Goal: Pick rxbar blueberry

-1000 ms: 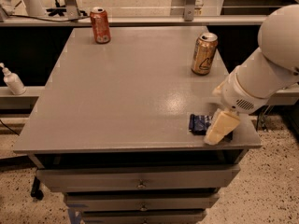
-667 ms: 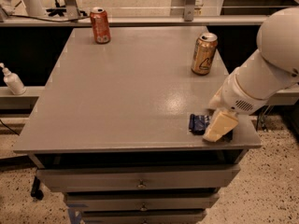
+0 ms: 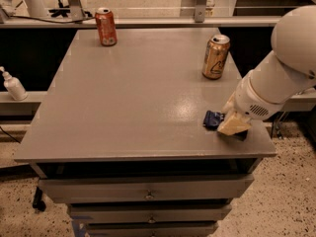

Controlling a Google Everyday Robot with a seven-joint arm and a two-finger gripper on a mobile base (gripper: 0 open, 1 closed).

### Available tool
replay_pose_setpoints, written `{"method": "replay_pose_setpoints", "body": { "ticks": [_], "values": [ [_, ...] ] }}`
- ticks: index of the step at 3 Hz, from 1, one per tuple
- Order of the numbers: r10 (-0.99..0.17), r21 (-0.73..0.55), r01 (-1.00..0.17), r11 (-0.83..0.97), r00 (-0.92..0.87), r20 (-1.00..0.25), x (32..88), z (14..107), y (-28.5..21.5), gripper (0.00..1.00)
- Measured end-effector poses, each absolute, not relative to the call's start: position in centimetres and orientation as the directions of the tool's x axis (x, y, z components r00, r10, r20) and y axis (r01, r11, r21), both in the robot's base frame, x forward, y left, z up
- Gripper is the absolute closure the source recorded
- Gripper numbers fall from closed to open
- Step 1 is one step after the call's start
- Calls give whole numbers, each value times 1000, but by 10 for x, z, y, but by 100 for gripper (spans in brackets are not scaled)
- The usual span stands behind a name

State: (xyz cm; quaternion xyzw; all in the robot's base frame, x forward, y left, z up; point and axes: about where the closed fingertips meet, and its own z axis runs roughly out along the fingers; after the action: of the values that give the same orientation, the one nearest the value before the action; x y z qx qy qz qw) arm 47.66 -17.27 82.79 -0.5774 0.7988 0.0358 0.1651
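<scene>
Rxbar blueberry (image 3: 213, 118), a flat bar in dark blue crinkly wrapper, lies near the grey table's (image 3: 123, 107) front right corner. Its long axis seems to run left-right under the cream gripper (image 3: 233, 125), which covers its right part. Whether the jaws pinch it cannot be told.

Since a second ago, my gripper (image 3: 232, 125), down at the near right corner of the table (image 3: 138, 107), has crept slightly higher and farther in the view. The rxbar blueberry (image 3: 213, 119), its blue end showing at the gripper's left, has shifted along with it.
</scene>
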Motion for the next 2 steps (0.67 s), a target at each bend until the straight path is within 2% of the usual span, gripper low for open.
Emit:
{"method": "replay_pose_setpoints", "body": {
  "ticks": [1,2],
  "values": [
    [-904,-134,-931,339,-283,-321,484,834,-174,100],
    [-873,-103,-927,360,-296,-387,495,850,-169,100]
  ]
}}
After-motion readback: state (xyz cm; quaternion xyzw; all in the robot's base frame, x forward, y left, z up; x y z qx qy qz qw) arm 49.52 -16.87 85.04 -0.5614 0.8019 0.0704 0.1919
